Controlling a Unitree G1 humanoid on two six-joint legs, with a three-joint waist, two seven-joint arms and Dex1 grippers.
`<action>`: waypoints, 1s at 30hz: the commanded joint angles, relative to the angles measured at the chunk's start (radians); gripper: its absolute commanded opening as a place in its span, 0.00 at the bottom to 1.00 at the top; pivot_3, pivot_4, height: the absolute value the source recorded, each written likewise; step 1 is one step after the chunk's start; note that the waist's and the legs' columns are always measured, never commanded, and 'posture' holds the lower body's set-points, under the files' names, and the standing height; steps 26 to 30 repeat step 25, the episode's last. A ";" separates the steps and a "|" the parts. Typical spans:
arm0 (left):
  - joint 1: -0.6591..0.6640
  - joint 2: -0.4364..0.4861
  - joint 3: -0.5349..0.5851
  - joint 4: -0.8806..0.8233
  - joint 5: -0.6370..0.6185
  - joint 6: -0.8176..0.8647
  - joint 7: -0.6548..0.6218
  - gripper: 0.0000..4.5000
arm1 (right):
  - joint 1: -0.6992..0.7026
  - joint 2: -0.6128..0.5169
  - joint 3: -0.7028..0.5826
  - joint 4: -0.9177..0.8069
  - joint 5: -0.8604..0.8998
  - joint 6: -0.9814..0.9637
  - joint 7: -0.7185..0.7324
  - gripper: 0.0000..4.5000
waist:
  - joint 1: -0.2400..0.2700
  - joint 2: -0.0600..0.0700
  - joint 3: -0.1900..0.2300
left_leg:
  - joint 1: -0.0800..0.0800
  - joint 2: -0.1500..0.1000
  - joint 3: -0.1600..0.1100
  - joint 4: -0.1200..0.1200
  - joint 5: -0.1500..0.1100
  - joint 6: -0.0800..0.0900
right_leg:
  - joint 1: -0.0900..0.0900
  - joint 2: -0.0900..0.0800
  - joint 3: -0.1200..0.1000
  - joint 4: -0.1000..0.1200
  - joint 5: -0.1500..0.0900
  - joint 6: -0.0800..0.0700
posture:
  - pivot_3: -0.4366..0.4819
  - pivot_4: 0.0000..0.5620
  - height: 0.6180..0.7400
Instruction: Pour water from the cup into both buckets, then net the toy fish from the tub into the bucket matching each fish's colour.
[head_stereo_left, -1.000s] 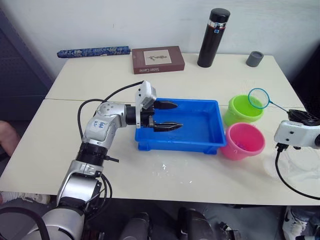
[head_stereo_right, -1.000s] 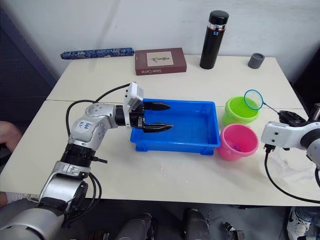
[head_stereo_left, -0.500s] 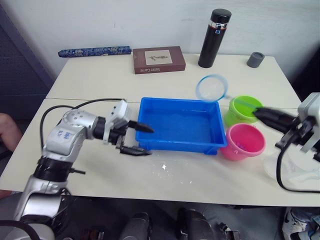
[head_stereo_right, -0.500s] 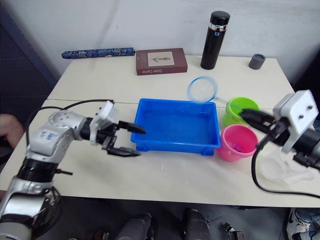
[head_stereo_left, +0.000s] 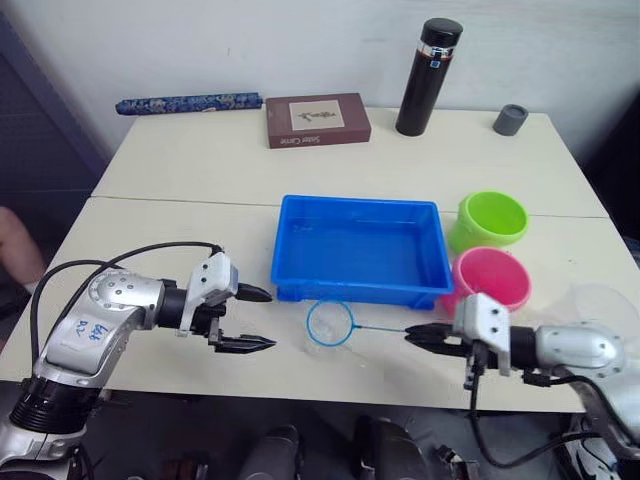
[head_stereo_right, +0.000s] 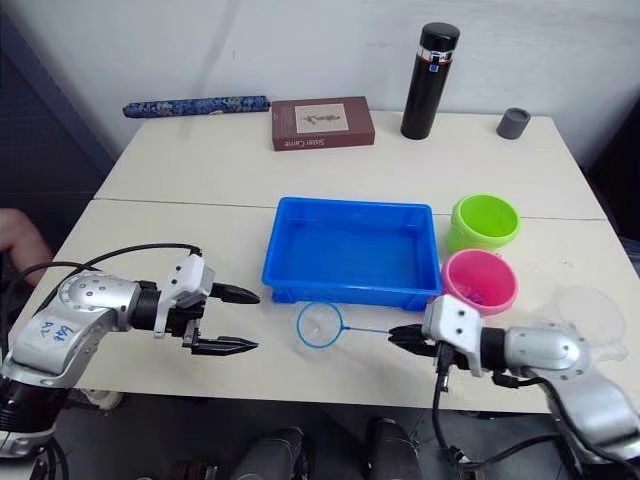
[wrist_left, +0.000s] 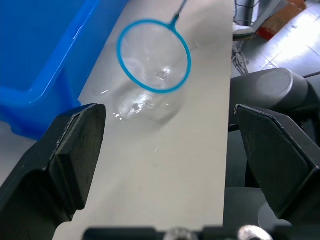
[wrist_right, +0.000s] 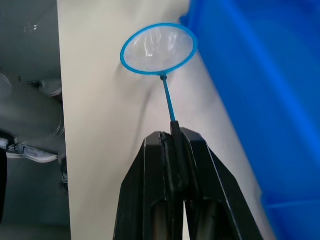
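Note:
The blue tub (head_stereo_left: 360, 250) sits mid-table, with the green bucket (head_stereo_left: 490, 221) and the pink bucket (head_stereo_left: 491, 281) at its right. The toy fish are in the pink bucket; the tub's floor looks bare. My right gripper (head_stereo_left: 415, 336) is shut on the thin handle of a blue-rimmed net (head_stereo_left: 330, 322), whose ring lies low over the table just in front of the tub. My left gripper (head_stereo_left: 256, 319) is open and holds nothing, left of the net near the front edge. The clear cup (head_stereo_right: 589, 310) stands at the far right.
A small water puddle (wrist_left: 145, 104) wets the table under the net ring. At the back stand a black flask (head_stereo_left: 428, 75), a grey cap (head_stereo_left: 510, 118), a brown book (head_stereo_left: 317, 119) and a blue patterned roll (head_stereo_left: 188, 102). Part of a person (head_stereo_left: 15, 250) shows at the left.
My left gripper drew back from the tub to the front left of the table. My right gripper swung the net down from above the tub to the table in front of it.

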 joint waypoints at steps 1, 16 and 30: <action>0.005 -0.009 0.037 -0.033 -0.022 0.004 0.034 1.00 | -0.005 0.014 0.018 0.035 -0.045 -0.066 -0.006 0.19 | -0.001 0.000 0.000 | 0.000 0.000 0.000 0.000 0.000 0.000 | 0.000 0.000 0.000 0.000 0.000 0.000 | 0.48 0.27 1.00; -0.141 -0.096 0.126 0.158 -0.135 0.080 0.086 1.00 | 0.337 0.078 -0.728 -0.193 0.257 0.296 -0.161 0.99 | 0.006 0.000 0.000 | 0.000 0.000 0.000 0.000 0.000 0.000 | 0.001 0.001 -0.001 0.001 0.000 0.000 | 0.48 0.27 1.00; -0.185 -0.079 0.132 0.263 -0.116 0.022 0.052 1.00 | 0.475 0.104 -0.934 -0.200 0.291 0.313 -0.147 0.99 | 0.000 0.000 0.000 | 0.003 0.000 0.001 -0.003 0.000 -0.001 | 0.001 0.001 0.001 0.001 0.000 0.000 | 0.48 0.27 1.00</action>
